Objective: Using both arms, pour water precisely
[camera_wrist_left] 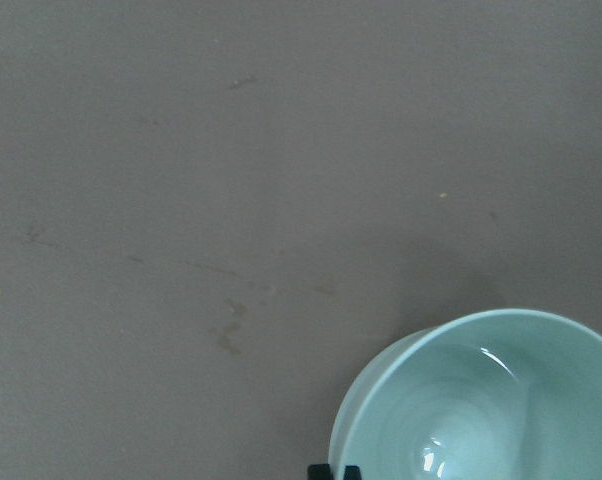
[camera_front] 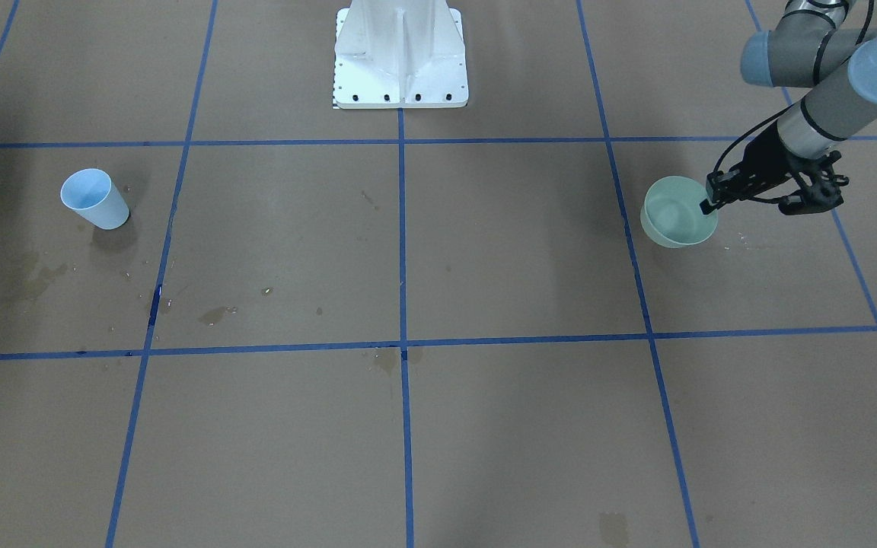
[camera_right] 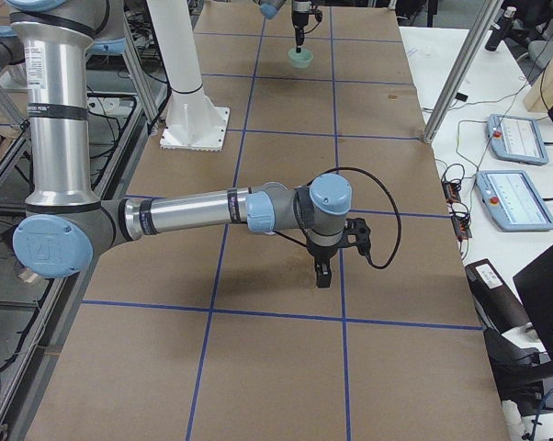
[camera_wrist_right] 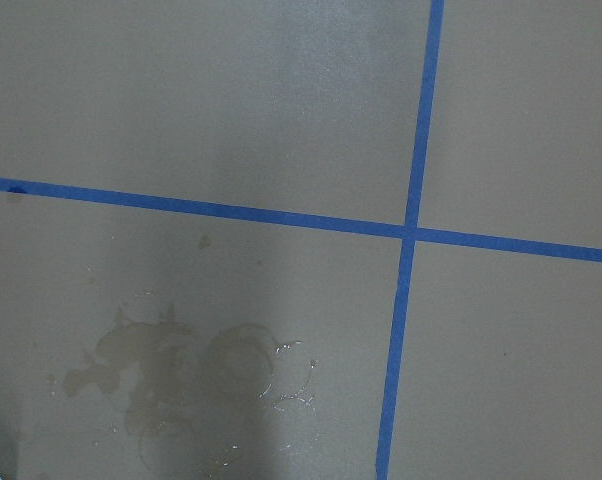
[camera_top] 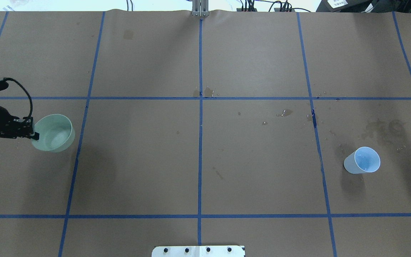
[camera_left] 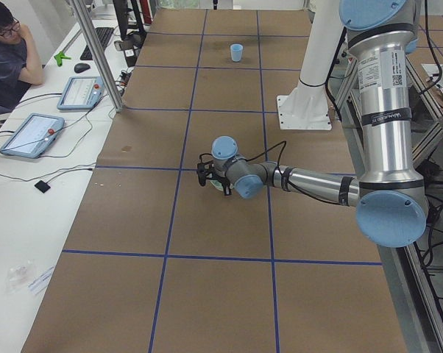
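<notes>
White pedestal (camera_front: 400, 53) on brown paper (camera_front: 522, 251); dried stains (camera_wrist_right: 171, 365) beside blue tape (camera_wrist_right: 406, 300); operator (camera_left: 8, 55) near tablet (camera_left: 32, 134).

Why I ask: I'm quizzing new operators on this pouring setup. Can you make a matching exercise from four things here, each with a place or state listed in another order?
Things:
1. green bowl
2. blue cup
3. left gripper
4. white pedestal

Places or states:
A. stands upright, alone, on the robot's right side
B. bolted down midway between the two sides
C. sits on the robot's left side, held by its rim
D. closed on a rim, one finger inside

Pairs: 1-C, 2-A, 3-D, 4-B
</notes>
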You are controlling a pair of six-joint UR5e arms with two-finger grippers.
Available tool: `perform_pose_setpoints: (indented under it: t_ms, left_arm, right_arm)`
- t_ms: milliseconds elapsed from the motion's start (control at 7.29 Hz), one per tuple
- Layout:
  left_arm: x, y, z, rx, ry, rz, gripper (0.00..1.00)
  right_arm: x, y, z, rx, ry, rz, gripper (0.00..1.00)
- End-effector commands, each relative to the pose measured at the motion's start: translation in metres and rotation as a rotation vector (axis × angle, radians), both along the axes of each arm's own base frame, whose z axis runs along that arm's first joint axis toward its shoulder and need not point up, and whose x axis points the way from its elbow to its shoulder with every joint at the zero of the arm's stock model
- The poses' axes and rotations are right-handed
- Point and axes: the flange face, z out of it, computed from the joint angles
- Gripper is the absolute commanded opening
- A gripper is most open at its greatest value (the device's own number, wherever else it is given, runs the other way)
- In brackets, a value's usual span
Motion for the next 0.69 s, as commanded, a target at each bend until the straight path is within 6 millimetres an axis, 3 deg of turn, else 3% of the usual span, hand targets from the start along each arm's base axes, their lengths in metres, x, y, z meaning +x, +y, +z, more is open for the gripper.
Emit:
perform_pose_setpoints:
  t_ms: [0,137,548]
  left_arm:
    - [0.066,-0.055,-0.136,-0.063,0.004,-0.022,0.00]
    - [0.116,-0.048,-0.180,-0.084,-0.004,-0.008,0.00]
    - [0.269,-0.051,-0.266,-0.135,-0.053,-0.080,0.00]
  right_arm:
    - [0.001,0.004,0.004,-0.002,0.001,0.001,1.00]
    - [0.001,0.004,0.004,-0.001,0.000,0.001,1.00]
    - [0.001,0.005,0.008,-0.008,0.003,0.001,1.00]
